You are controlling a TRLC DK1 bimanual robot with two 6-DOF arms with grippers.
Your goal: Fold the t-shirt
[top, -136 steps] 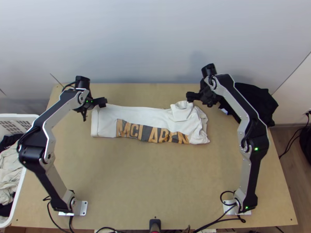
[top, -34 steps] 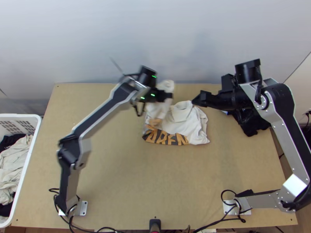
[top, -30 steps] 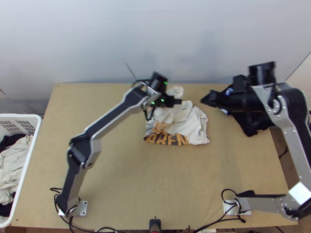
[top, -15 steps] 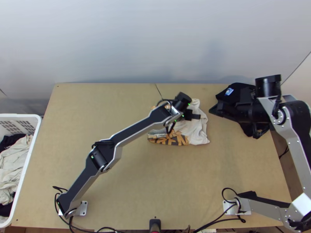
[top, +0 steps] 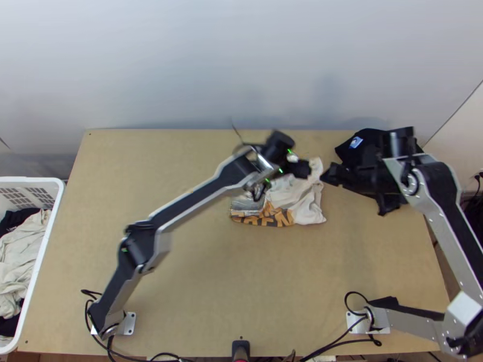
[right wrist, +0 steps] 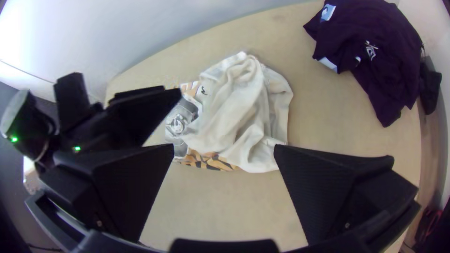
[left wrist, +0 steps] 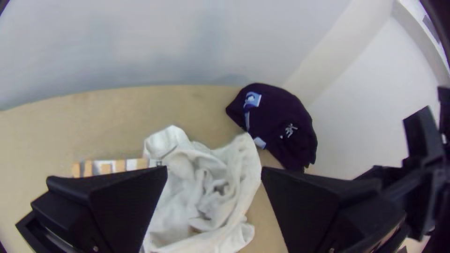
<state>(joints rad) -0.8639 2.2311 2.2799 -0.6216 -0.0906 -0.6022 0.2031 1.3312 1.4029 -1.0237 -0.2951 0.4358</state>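
Observation:
My left gripper (top: 305, 169) is over the upper part of the white t-shirt (top: 308, 208) in the top view. My right gripper (top: 329, 176) is just right of the shirt. The shirt lies folded over and bunched, with orange lettering along its near edge. In the left wrist view, my left gripper (left wrist: 214, 173) stands open above the crumpled white cloth (left wrist: 187, 187). In the right wrist view, my right gripper (right wrist: 224, 150) is open too, and the shirt (right wrist: 243, 107) lies beyond its fingers, with a grey print at one side.
A dark garment (top: 362, 151) lies bunched at the table's back right, partly under the right arm. At the far left a white basket (top: 51, 241) holds more clothes. Bare tabletop (top: 241, 289) stretches between the arm bases.
My left gripper carried the shirt's left end rightward over the rest, let it go, and has risen slightly. The right gripper withdrew to the right, then came back a little toward the shirt.

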